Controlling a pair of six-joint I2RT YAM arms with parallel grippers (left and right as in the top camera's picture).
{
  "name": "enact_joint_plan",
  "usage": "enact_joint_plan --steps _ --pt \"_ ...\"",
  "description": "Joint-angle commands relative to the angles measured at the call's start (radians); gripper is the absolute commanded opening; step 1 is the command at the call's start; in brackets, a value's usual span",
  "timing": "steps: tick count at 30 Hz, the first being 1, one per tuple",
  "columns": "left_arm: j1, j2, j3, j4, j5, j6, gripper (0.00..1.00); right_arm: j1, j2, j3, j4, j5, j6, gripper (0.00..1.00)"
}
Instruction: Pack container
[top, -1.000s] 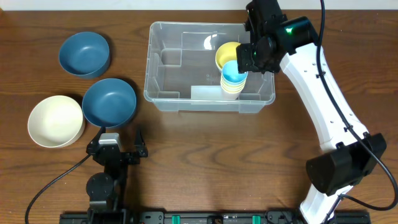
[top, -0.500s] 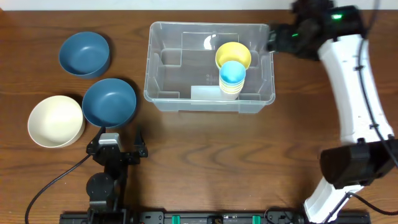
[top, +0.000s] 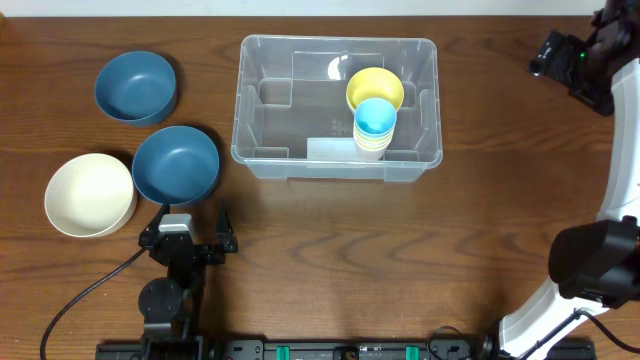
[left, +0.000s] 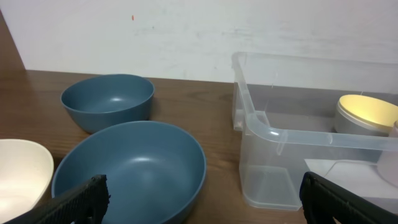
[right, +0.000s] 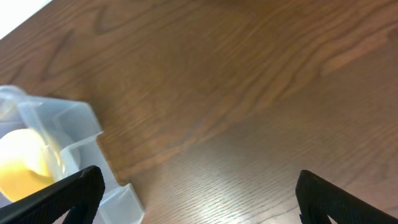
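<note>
Surface: dark brown wood-grain bench (top: 330, 250), matte. A black rail (top: 330, 351) runs along its near edge.
Room: a plain white wall (left: 186, 31) rises directly behind the far edge.

Overhead view, left to right:
- Thin black cable (top: 75, 300) curves across the near-left corner toward the left claw.
- Round cream bowl (top: 90, 194), upright, at the left. Its rim meets or sits just beside the next bowl; cannot tell which.
- Two round blue bowls, both upright. The far blue bowl (top: 135, 87) stands toward the wall, and the near blue bowl (top: 176, 164) is just in front of it with a small gap between.
- Black left claw (top: 188, 230) sits on the near side of the near blue bowl and faces it. Its fingers are spread wide with nothing between them. That bowl fills the foreground of the left wrist view, directly in the claw's way.
- Large clear plastic rectangular container (top: 238, 120) stands at centre-far, open top up, long side running left to right.
- In its right half, a round yellow bowl (top: 375, 88) sits toward the far wall. A stack of cups (top: 376, 125), light blue on top of pale yellow, stands just in front of the bowl.
- Right claw (right: 200, 196) is over the far-right corner, well apart from the container. Its fingers are spread wide, with only bench wood showing between them. The container's corner shows at the lower left of the right wrist view.
- White right arm (top: 620, 180) runs down the right edge.
</note>
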Motion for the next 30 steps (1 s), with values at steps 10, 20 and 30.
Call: enact_joint_plan --steps 10,20,30 --pt "0.003 0.052 0.187 -0.102 0.18 -0.126 0.98 -0.021 -0.003 0.016 -0.002 0.003 0.013 0.99" --pt "0.003 0.538 0.823 -0.526 -0.086 -0.126 0.98 -0.021 -0.003 0.016 -0.002 0.003 0.013 0.99" --pt "0.003 1.024 1.233 -0.79 0.03 -0.126 0.98 -0.021 -0.003 0.016 -0.002 0.003 0.013 0.99"
